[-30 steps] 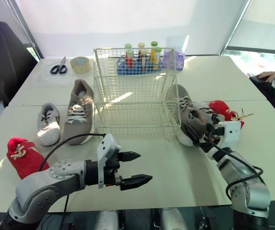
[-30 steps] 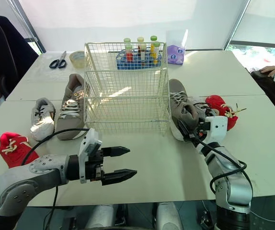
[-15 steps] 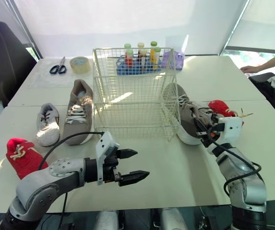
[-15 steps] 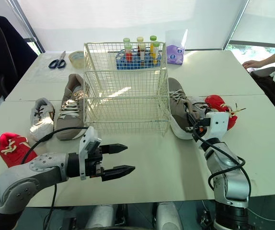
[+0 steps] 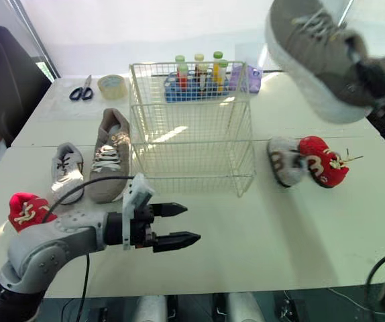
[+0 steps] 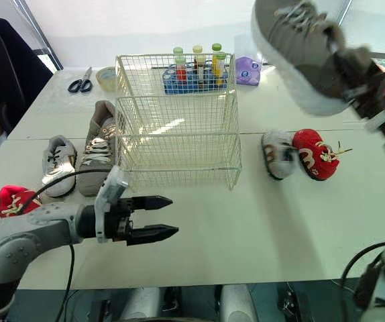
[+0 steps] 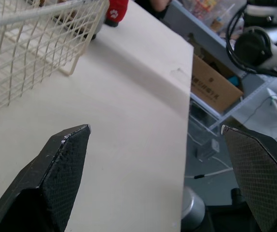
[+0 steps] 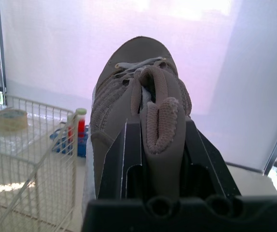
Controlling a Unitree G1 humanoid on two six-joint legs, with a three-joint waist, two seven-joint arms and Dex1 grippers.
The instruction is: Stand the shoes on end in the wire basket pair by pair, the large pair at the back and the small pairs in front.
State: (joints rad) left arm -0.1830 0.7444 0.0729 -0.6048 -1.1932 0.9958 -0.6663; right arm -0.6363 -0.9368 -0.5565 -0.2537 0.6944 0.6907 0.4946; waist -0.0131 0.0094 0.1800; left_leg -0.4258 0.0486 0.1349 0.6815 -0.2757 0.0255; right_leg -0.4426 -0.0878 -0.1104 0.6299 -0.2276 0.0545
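My right gripper (image 8: 160,124) is shut on the heel collar of a large grey shoe (image 5: 313,57), held high in the air to the right of and above the wire basket (image 5: 192,161). Its mate, the other large grey shoe (image 5: 108,157), lies left of the basket beside a small white shoe (image 5: 67,171) and a small red shoe (image 5: 26,209). Right of the basket lie a second small white shoe (image 5: 285,161) and a second red shoe (image 5: 321,161). My left gripper (image 5: 179,225) hovers open over the table's front, holding nothing.
Behind the basket stand a blue rack of bottles (image 5: 199,80), a purple packet (image 5: 251,79), a tape roll (image 5: 113,87) and scissors (image 5: 82,90). A person sits at the table's left edge. In the left wrist view a cardboard box (image 7: 215,87) sits on a grey shelf past the table edge.
My right gripper shut on the large grey shoe beside the basket and lifted it high, uncovering the small white shoe. The left arm barely moved.
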